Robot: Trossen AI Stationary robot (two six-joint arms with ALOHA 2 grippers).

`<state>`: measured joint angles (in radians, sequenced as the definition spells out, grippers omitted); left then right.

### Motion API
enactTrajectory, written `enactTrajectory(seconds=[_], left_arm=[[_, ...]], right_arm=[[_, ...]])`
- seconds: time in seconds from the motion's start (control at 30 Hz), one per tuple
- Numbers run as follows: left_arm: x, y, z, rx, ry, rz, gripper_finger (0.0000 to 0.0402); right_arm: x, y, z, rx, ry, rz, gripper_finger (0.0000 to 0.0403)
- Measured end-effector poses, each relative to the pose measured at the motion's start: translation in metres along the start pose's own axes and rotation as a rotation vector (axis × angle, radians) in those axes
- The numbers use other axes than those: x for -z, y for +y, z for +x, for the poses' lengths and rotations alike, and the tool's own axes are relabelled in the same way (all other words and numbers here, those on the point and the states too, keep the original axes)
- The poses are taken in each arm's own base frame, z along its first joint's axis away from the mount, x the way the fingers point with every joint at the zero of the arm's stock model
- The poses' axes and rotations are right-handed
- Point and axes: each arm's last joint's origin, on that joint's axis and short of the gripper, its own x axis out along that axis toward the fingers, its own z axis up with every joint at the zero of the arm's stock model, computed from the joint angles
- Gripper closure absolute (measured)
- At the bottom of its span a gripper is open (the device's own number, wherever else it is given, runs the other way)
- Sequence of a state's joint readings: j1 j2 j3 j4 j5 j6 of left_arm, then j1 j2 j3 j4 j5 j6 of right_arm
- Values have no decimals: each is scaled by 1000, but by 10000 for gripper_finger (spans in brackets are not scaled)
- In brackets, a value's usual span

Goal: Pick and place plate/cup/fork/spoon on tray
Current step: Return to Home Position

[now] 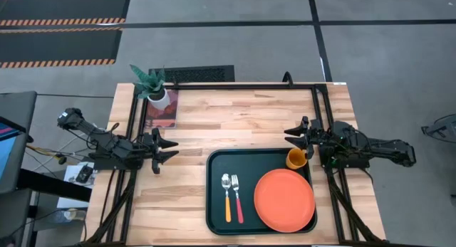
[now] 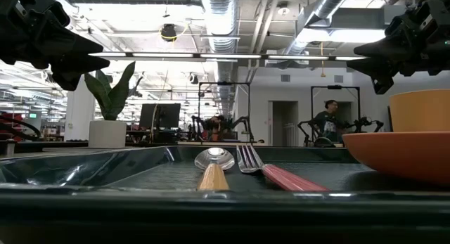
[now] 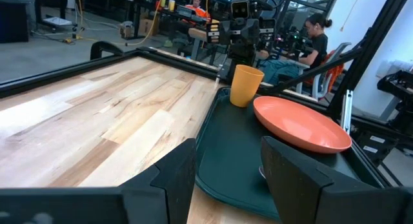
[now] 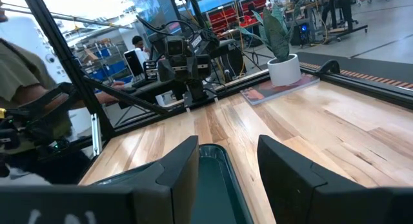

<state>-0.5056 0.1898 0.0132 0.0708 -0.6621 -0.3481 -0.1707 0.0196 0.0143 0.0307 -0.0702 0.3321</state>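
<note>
The dark tray (image 1: 214, 204) lies on the table at the near right. On it rest the orange-red plate (image 1: 284, 200), the orange-yellow cup (image 1: 296, 159) upright at its far right corner, the spoon (image 1: 227, 197) and the fork (image 1: 236, 198) side by side at its left. The plate (image 3: 300, 122) and the cup (image 3: 244, 85) also show in the left wrist view. My left gripper (image 1: 169, 149) is open and empty, left of the tray. My right gripper (image 1: 292, 132) is open and empty, above the table just beyond the cup.
A potted plant (image 1: 153, 87) stands on a reddish book (image 1: 162, 113) at the table's far left. Bare wood lies between the tray and the far edge. People sit in the room beyond the table (image 3: 316, 37).
</note>
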Motion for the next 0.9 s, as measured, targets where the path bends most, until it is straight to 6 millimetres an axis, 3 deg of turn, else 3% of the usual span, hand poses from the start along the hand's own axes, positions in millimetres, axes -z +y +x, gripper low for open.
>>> enactTrajectory(seconds=[0.9], left_arm=[[0, 0, 0, 0, 0, 0, 237]], right_arm=[[0, 0, 0, 0, 1, 0, 222]])
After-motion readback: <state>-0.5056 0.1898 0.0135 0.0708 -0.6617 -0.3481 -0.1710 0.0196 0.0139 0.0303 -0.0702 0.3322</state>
